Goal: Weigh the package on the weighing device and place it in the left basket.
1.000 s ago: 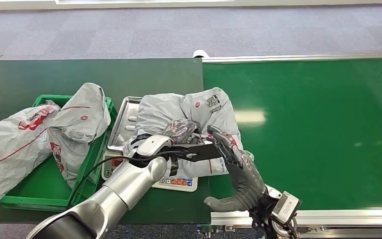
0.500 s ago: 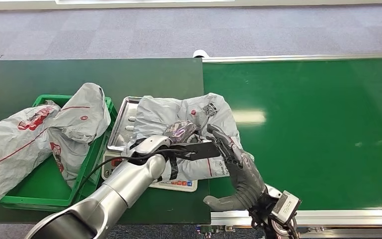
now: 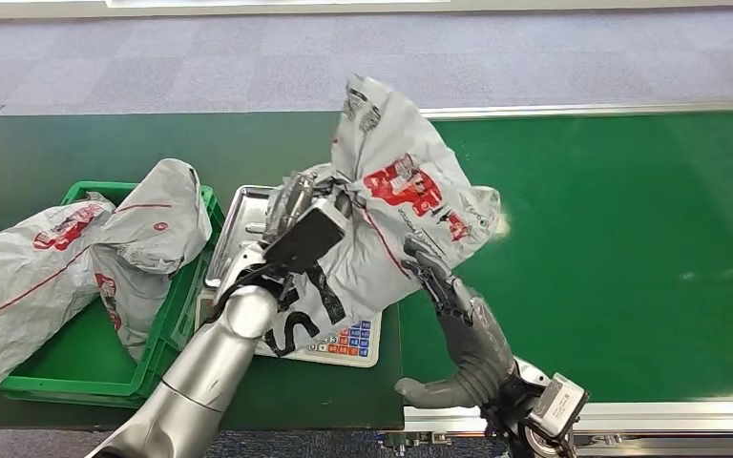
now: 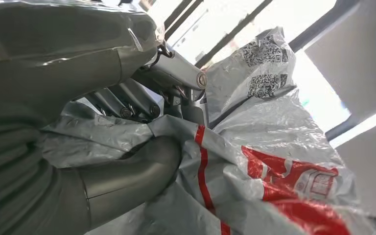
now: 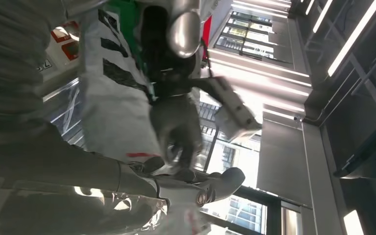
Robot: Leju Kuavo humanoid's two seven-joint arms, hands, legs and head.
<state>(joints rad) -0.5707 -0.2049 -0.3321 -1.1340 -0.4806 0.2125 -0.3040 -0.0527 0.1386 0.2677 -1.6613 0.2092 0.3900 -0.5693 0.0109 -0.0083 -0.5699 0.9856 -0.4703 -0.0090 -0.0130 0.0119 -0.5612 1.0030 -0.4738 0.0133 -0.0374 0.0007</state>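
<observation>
Gripping the grey package (image 3: 396,205), the left hand (image 3: 298,221) holds it above the scale (image 3: 339,345), beside the green basket (image 3: 105,367). The right hand (image 3: 463,329) touches its edge, fingers spread and holding nothing.

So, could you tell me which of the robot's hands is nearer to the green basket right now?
Left. The left hand grips the package above the scale, just beside the green basket; the right hand is farther off, on the package's far side.

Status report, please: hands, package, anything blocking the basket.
Left hand grips package, lifted off scale. Right hand open beside it. Green basket already holds bags.
</observation>
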